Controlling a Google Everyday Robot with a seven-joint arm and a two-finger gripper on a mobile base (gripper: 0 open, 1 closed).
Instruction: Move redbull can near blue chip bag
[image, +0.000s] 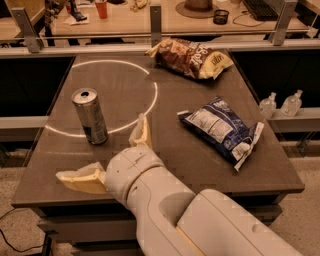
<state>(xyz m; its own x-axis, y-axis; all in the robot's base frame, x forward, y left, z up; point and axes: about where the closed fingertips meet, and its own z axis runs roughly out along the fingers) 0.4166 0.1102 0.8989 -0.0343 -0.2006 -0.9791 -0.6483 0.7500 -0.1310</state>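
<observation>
The redbull can (90, 115), a tall slim silver can with dark lower panels, stands upright on the left part of the dark table (165, 150). The blue chip bag (220, 128) lies flat on the right part of the table, well apart from the can. My gripper (112, 155) is open near the table's front edge, below and right of the can, not touching it. One fingertip (141, 131) points up beside the can's right; the other fingertip (75, 179) lies near the front left edge.
A brown and yellow chip bag (192, 58) lies at the table's far edge. A bright ring of light (150, 95) marks the tabletop around the can. Two small clear bottles (280, 104) stand on a ledge to the right. A cluttered desk (150, 15) stands behind.
</observation>
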